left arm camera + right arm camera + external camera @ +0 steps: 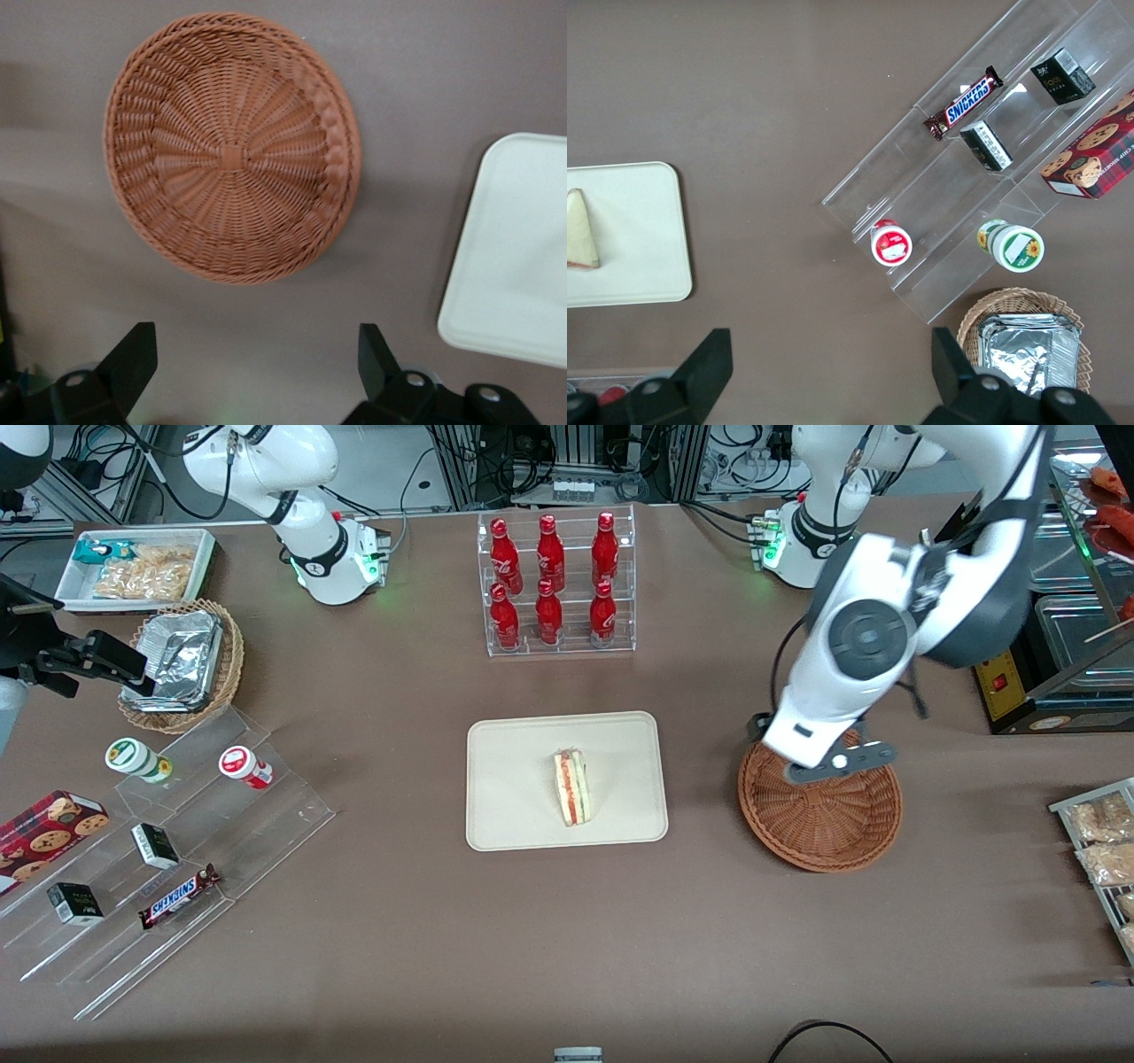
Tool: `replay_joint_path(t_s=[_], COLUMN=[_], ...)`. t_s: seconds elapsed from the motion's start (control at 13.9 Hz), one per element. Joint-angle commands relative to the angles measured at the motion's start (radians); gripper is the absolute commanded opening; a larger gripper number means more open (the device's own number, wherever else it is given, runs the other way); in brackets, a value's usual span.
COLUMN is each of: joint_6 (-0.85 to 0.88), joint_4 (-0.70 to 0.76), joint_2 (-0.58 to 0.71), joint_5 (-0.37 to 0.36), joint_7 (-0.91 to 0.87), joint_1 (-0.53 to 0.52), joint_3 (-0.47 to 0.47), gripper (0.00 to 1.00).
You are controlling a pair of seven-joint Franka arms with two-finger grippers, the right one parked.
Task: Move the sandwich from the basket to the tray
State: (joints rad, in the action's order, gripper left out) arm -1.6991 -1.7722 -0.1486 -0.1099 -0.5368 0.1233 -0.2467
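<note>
The sandwich (574, 786), a pale wedge with red and green layers on its cut edge, lies on the cream tray (514, 779) in the middle of the table. The reddish-brown wicker basket (824, 824) stands beside the tray, toward the working arm's end, and holds nothing. My left gripper (833, 764) hangs above the basket's rim that is farther from the front camera. In the left wrist view the gripper (255, 329) is open with only bare table between its fingers, and the basket (230, 159) and a corner of the tray (523, 257) show.
A clear rack of red bottles (554, 584) stands farther from the front camera than the tray. Toward the parked arm's end are a stepped acrylic shelf (266, 815) with snacks, a tan basket (229, 664) of foil containers and a white bin (205, 549). Snack packets (1103, 841) lie at the working arm's end.
</note>
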Motion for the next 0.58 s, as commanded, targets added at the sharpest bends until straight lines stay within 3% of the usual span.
replay_joint_path(t_s=[0.0, 0.22, 0.5], joint_6=[0.054, 0.168, 0.258], joint_4=[-0.09, -0.046, 0.034], joint_2=[0.144, 0.193, 0.225], joint_5=[0.061, 0.065, 0.058], joint_7=[0.194, 0.36, 0.512], joint_1=[-0.086, -0.152, -0.154], joint_3=[-0.008, 0.0, 0.081], gripper=[1.0, 1.0, 1.0])
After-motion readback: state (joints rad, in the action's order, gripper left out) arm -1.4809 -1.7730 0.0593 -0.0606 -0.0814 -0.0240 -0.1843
